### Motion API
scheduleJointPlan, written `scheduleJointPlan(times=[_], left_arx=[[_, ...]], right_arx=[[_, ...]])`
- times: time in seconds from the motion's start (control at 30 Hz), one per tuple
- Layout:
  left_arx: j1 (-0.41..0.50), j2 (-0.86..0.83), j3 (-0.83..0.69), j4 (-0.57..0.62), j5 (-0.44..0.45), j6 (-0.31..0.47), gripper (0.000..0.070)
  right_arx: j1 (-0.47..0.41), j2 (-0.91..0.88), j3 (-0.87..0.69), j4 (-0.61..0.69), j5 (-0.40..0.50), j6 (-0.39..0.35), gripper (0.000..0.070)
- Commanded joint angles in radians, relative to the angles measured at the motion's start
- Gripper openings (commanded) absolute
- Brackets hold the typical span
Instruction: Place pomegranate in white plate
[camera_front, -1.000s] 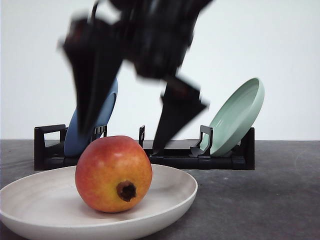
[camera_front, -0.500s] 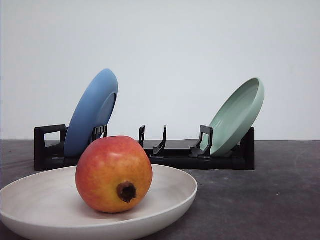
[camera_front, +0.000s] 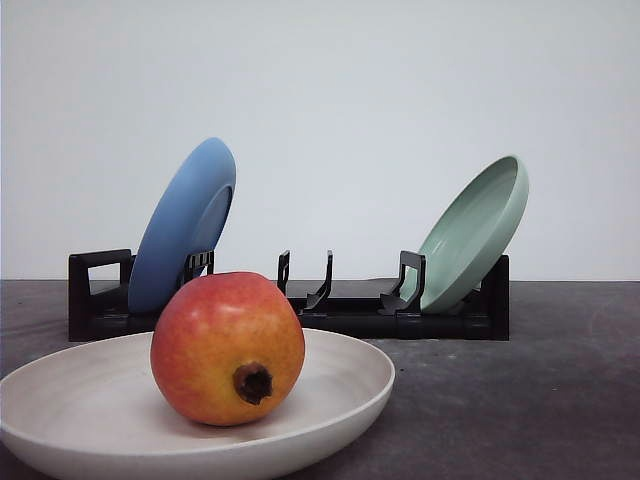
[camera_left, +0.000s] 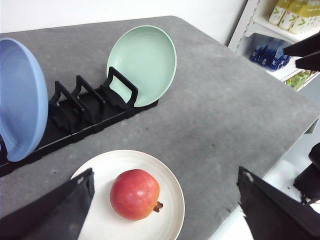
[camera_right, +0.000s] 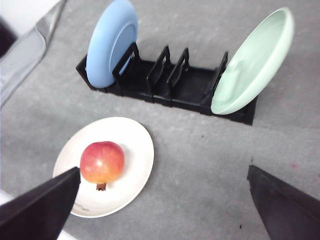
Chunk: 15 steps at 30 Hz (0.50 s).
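Plain white wall (camera_front: 400, 90) behind grey table (camera_front: 540, 400); shelf with bottles (camera_left: 280, 30) beside table.

The pomegranate (camera_front: 228, 347) is red shading to orange-yellow, with a dark brown calyx. It sits in a matte off-white plate (camera_front: 340, 400). The rack (camera_front: 350, 315) is black, holding one blue plate (camera_front: 185, 225) and one pale green plate (camera_front: 478, 230). The tabletop (camera_front: 520, 390) is mottled dark grey.

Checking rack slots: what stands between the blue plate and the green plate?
Only empty black rack dividers stand between the blue plate and green plate, per the right wrist view.
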Motion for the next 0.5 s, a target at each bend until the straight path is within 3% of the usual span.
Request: scheduleJointPlan(times=[0.0, 0.03, 0.07, 0.1, 0.13, 0.17, 0.2, 0.47], left_arx=[[-0.013, 0.022, 0.006, 0.013, -0.005, 0.023, 0.0554], [-0.013, 0.031, 0.006, 0.012, -0.005, 0.036, 0.0549], [-0.013, 0.039, 0.006, 0.012, -0.005, 0.05, 0.0497], [-0.013, 0.045, 0.006, 0.012, -0.005, 0.064, 0.0389], [-0.013, 0.048, 0.006, 0.011, -0.004, 0.088, 0.0125], [-0.013, 0.05, 0.006, 0.012, -0.002, 0.103, 0.0008], [-0.013, 0.051, 0.006, 0.014, -0.001, 0.111, 0.0021], [-0.013, 0.032, 0.007, 0.027, -0.001, 0.11, 0.0]], right_arx=[[0.011, 0.006, 0.012, 0.021, 0.007, -0.008, 0.07], [0.011, 0.014, 0.012, 0.029, 0.01, -0.019, 0.07], [0.011, 0.02, 0.012, 0.033, 0.012, -0.025, 0.0639], [0.011, 0.023, 0.012, 0.035, 0.012, -0.027, 0.0505], [0.011, 0.028, 0.012, 0.035, 0.012, -0.027, 0.0166], [0.011, 0.033, 0.012, 0.035, 0.017, -0.028, 0.0021], [0.011, 0.038, 0.012, 0.035, 0.026, -0.028, 0.0044], [0.011, 0.054, 0.012, 0.038, 0.037, -0.027, 0.0019]])
